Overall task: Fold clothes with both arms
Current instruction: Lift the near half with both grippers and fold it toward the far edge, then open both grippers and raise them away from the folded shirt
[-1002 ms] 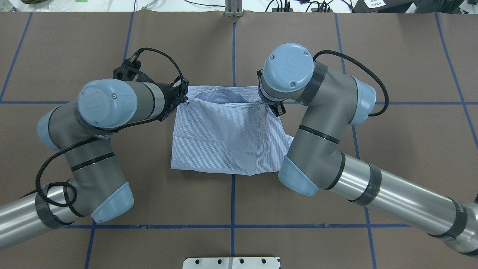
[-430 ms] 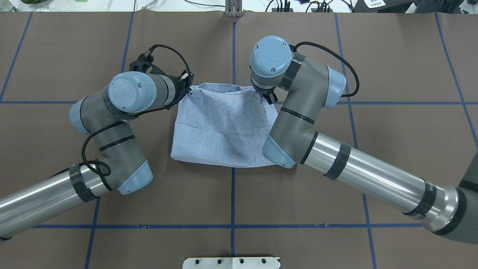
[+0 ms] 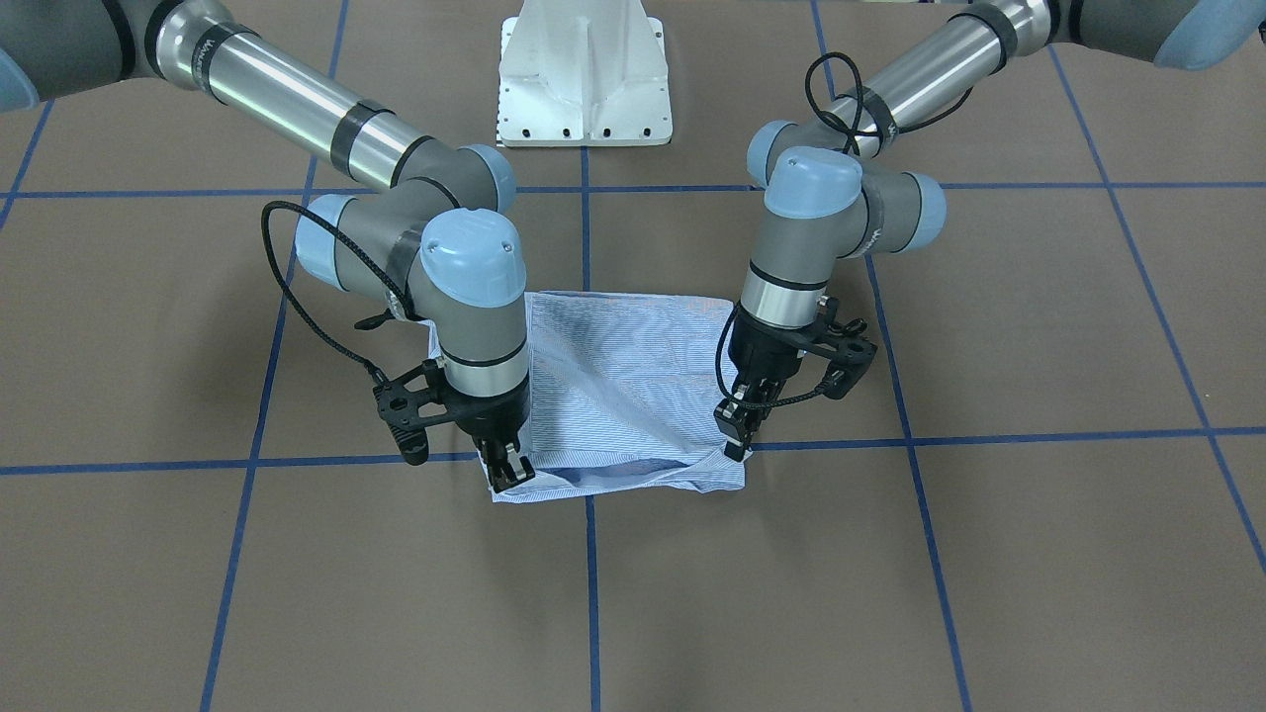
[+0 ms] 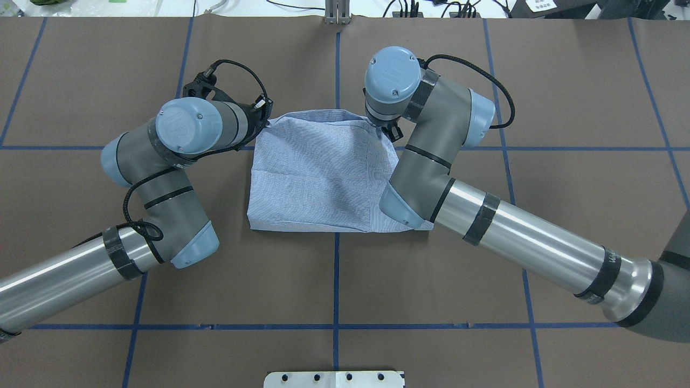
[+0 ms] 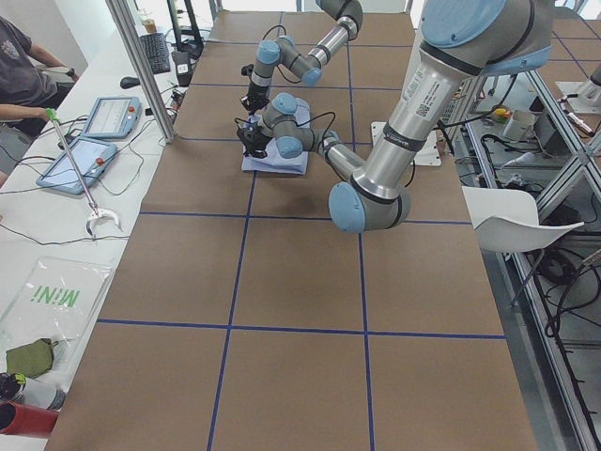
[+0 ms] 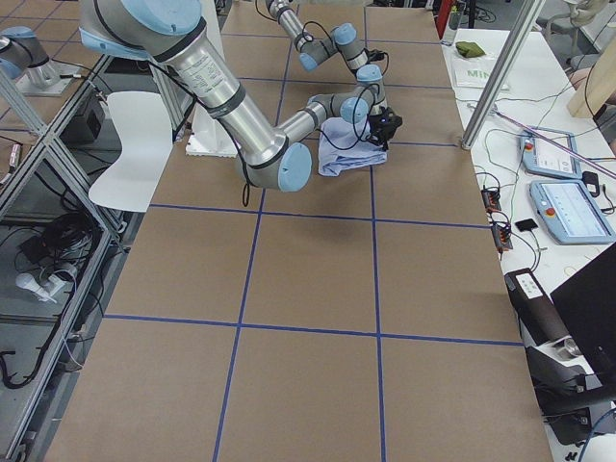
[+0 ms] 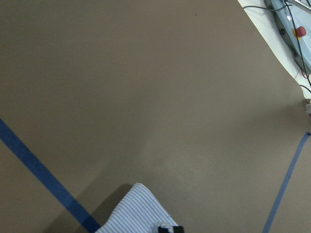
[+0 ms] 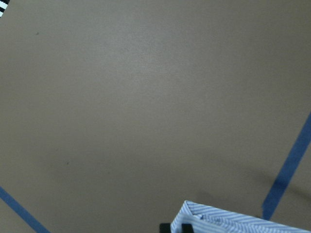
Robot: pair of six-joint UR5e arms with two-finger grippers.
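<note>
Brown paper covers the tabletop [image 4: 566, 81], marked into big squares by blue tape lines [image 4: 335, 280], and the white pedestal plate [image 3: 584, 79] sits at the robot's edge. On the operators' side runs a white bench [image 5: 38, 221] carrying two pendants with red buttons [image 5: 80, 162], a keyboard [image 5: 155, 52] and a clear bag [image 5: 42, 301] printed in green letters that look like "MiNi". A person [image 5: 23, 70] sits at its far end, and a white chair [image 5: 512, 221] stands off the opposite side.

Out in the middle lies the light-blue striped shirt [image 4: 318, 178], folded to a rough rectangle, its near part flat across a blue line. The left fingers [image 3: 734, 447] are pinched onto one corner away from the robot and the right fingers [image 3: 506, 473] onto the other. Both point down, and the edge between them gapes slightly above the paper. Each wrist camera catches just a striped corner at the bottom, with bare brown paper beyond.
</note>
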